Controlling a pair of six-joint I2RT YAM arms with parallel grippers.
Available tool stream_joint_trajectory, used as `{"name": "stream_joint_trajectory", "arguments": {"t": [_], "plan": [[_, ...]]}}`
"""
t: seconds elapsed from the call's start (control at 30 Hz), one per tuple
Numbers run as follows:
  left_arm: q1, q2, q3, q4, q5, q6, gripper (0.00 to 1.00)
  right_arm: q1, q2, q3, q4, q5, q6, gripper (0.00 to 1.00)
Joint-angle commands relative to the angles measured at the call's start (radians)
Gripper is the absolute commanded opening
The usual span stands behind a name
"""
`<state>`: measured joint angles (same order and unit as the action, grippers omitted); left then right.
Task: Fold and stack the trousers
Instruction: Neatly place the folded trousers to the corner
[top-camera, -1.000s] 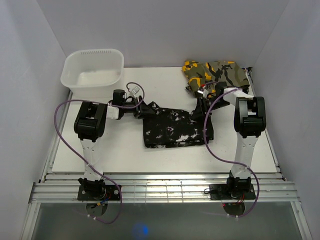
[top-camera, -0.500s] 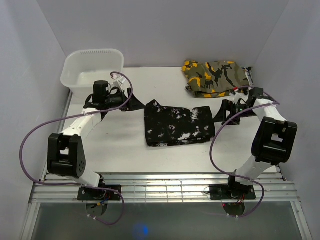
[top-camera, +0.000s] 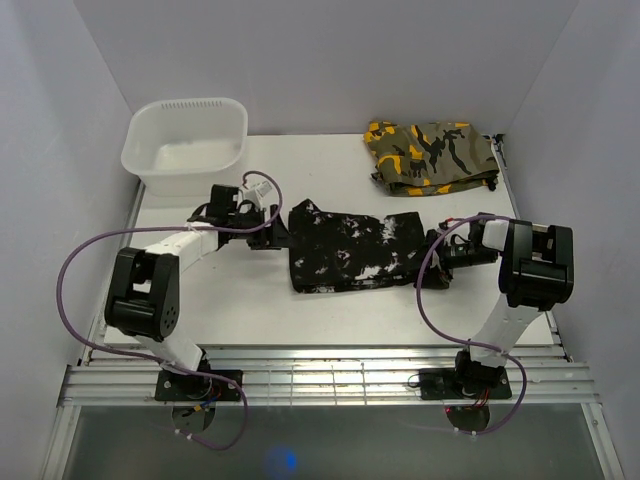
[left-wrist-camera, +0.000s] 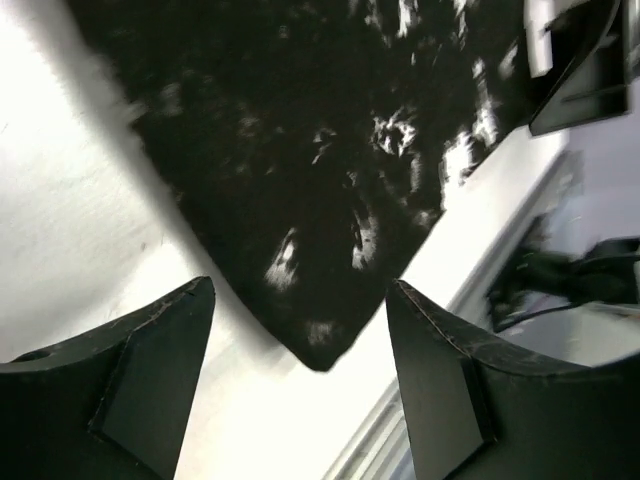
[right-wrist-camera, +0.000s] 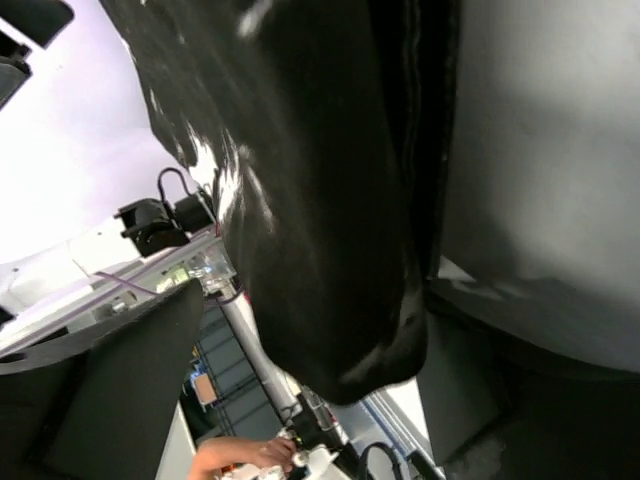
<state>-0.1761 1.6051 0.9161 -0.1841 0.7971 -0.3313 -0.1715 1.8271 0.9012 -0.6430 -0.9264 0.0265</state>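
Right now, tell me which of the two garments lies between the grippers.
The trousers: black with white splotches, mid-table between the left gripper and the right gripper. The camouflage garment lies apart at the far right.

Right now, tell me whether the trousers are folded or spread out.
Folded. The trousers lie as one compact rectangular bundle on the table, with no separate legs showing.

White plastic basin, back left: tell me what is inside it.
Inside the white plastic basin only its bare white floor shows, no object. The strip of floor behind its near wall is hidden from the top view.
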Motion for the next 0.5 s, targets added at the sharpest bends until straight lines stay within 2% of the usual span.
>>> {"name": "stream_joint_trajectory", "arguments": {"t": [0.0,0.03,0.07,0.1,0.13,0.17,0.2,0.23,0.3,0.4,0.47], "plan": [[-0.156,-0.005,0.136,-0.026,-0.117,0.202,0.80,0.027,0.067,0.002,0.232,0.161,0.015,0.80],[-0.207,-0.007,0.159,-0.055,-0.175,0.344,0.82,0.027,0.067,0.005,0.230,0.164,0.012,0.68],[-0.292,-0.011,0.173,-0.054,-0.247,0.415,0.83,0.027,0.051,0.007,0.227,0.163,0.009,0.62],[-0.331,-0.016,0.184,-0.045,-0.278,0.472,0.84,0.027,0.034,0.005,0.232,0.161,0.004,0.56],[-0.373,-0.013,0.187,-0.014,-0.315,0.520,0.87,0.027,0.018,-0.005,0.239,0.155,0.010,0.41],[-0.441,-0.005,0.190,0.003,-0.376,0.590,0.88,0.029,-0.014,-0.010,0.253,0.134,0.013,0.34],[-0.468,0.018,0.207,0.014,-0.384,0.613,0.89,0.032,-0.029,-0.012,0.255,0.124,0.016,0.28],[-0.515,0.029,0.213,0.044,-0.397,0.632,0.89,0.039,-0.041,-0.010,0.256,0.110,0.019,0.17],[-0.568,0.048,0.202,0.096,-0.456,0.659,0.91,0.046,-0.077,-0.008,0.266,0.097,0.026,0.09],[-0.660,0.081,0.169,0.226,-0.512,0.678,0.98,0.050,-0.112,-0.015,0.290,0.064,0.055,0.08],[-0.720,0.107,0.130,0.325,-0.524,0.681,0.98,0.053,-0.129,-0.028,0.305,0.041,0.085,0.08]]}}
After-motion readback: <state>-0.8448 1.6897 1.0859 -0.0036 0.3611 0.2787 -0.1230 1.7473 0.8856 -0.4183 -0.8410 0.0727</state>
